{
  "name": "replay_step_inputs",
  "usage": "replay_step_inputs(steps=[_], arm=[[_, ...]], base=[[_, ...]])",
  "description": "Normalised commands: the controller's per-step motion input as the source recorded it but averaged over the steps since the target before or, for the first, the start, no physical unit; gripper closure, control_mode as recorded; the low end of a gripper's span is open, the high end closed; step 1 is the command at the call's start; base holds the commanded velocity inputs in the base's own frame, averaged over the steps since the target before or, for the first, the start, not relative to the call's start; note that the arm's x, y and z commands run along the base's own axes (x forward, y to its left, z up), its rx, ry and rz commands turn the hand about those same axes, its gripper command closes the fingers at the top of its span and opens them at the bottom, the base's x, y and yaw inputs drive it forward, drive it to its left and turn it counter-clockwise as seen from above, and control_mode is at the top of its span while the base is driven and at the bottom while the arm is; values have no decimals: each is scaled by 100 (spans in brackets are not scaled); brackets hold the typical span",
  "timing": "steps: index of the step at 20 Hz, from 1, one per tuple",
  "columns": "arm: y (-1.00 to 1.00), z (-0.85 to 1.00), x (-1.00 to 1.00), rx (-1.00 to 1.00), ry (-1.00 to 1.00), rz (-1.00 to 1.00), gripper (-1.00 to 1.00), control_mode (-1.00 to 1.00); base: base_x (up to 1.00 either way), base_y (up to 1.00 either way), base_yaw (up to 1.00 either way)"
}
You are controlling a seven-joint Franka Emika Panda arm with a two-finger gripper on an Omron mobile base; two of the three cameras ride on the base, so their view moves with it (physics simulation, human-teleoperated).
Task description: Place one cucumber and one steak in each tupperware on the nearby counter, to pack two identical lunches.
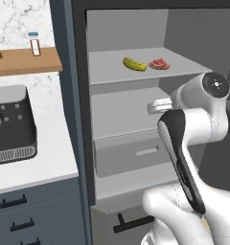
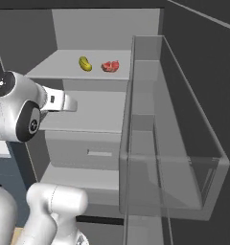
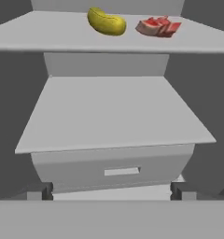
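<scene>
hand [image 3: 112, 196] spread wide and empty, aimed at the middle grey cabinet shelf [image 3: 114, 116]. small yellow-green cucumber [image 3: 106, 22] and red marbled steak [image 3: 159, 26] sit just beside each other on the upper grey shelf [image 3: 53, 35]. best to rise first, approach level over the lip; clear door bin [image 2: 184, 158] crowds the right side.

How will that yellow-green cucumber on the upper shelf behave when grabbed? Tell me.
The cucumber looks short, rounded and slightly curved, so it may roll on the flat shelf if nudged. Its smooth, glossy skin suggests it could slip between narrow fingers. It probably stays stiff when lifted, unlike the steak lying beside it, apart from it.
</scene>
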Motion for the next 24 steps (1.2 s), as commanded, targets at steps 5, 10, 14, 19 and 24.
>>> replay_step_inputs(steps=[5, 10, 14, 19, 24], arm=[[0, 44, 43, 0, 0, 5, -100, -100], [0, 17, 41, 0, 0, 3, -100, -100], [0, 8, 53, 0, 0, 3, -100, -100], [-2, 1, 67, 0, -6, 3, -100, -100], [-2, 4, 64, 0, -7, 3, -100, -100]], base=[[0, 0, 0], [0, 0, 0], [0, 0, 0], [0, 0, 0], [0, 0, 0]])
